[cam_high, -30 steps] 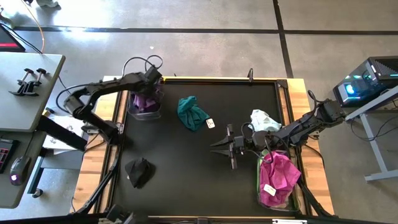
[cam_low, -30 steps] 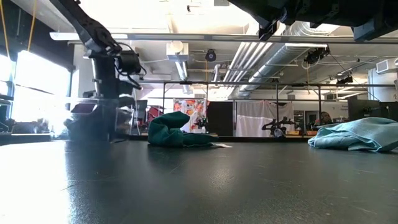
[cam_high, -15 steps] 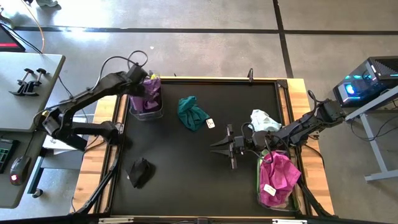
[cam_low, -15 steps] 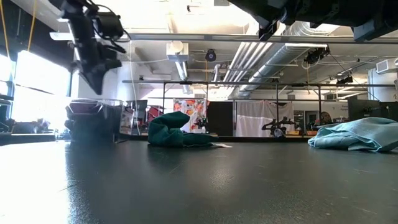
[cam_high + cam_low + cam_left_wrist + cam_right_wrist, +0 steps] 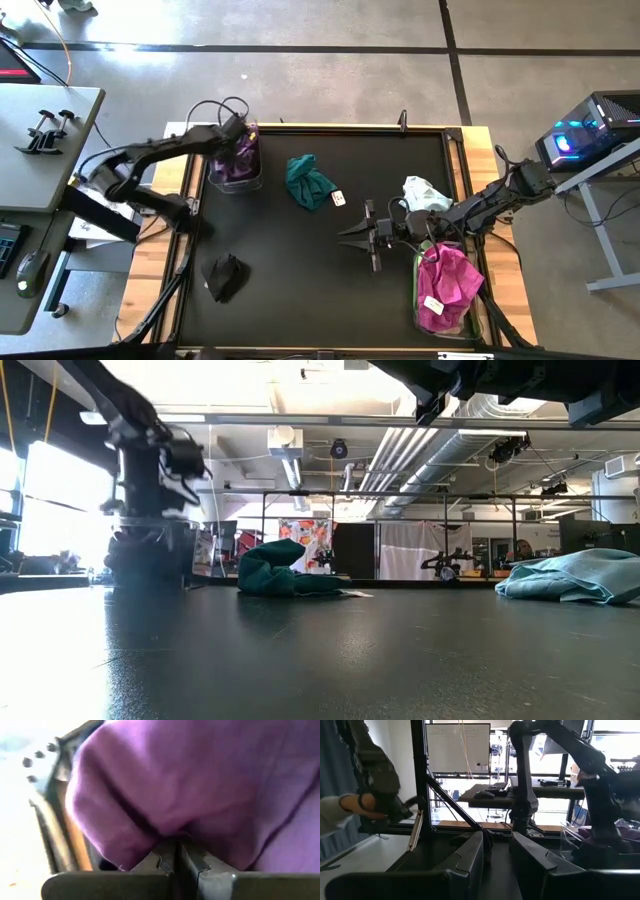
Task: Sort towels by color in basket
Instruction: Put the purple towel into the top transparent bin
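Black matting is carrying the sort. The left gripper, fingers together, is pressing into the purple towel inside the clear bin beneath it; it should lift straight out. The right gripper, fingers apart, is idling well away.

Left gripper tips are buried in the purple towel inside the clear bin; the left wrist view is filled by cloth, so the bin's other contents can't be seen, and the low view smears that arm to a blur. Right gripper body is cut off by the low view's top edge. Magenta towel covers its bin, hiding anything below.
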`<move>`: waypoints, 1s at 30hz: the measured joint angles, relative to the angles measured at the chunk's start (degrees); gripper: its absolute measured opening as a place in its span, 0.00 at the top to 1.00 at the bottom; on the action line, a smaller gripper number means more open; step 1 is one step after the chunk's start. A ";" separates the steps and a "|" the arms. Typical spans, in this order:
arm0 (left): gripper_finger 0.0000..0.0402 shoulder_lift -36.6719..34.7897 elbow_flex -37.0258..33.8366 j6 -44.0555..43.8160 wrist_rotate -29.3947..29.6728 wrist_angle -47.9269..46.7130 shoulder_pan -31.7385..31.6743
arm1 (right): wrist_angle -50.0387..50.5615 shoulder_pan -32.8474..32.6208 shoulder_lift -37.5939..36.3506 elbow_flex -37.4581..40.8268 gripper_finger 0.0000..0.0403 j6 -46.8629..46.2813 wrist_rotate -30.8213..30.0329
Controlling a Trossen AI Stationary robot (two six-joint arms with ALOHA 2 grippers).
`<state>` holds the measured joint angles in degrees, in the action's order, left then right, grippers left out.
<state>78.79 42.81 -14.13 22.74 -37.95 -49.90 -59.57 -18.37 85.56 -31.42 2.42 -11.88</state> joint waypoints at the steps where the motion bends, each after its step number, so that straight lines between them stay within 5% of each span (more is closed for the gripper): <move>1: 1.00 1.62 -0.11 0.96 -0.06 1.09 -0.49 | -0.02 0.00 0.00 0.00 0.77 0.02 0.00; 7: 1.00 5.92 1.05 8.55 -0.44 2.91 -2.69 | 0.00 0.01 0.00 -0.01 0.77 -0.02 -0.99; 18: 1.00 1.79 1.61 13.76 -4.52 1.52 -4.52 | 0.20 0.02 0.00 0.00 0.77 -0.96 -1.49; 30: 1.00 -14.73 1.70 8.75 -12.21 -4.16 -3.71 | 0.20 0.02 0.00 0.00 0.77 -0.96 -4.23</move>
<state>64.06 44.51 -5.37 10.53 -42.11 -53.61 -59.37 -18.35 85.56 -31.42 1.45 -16.11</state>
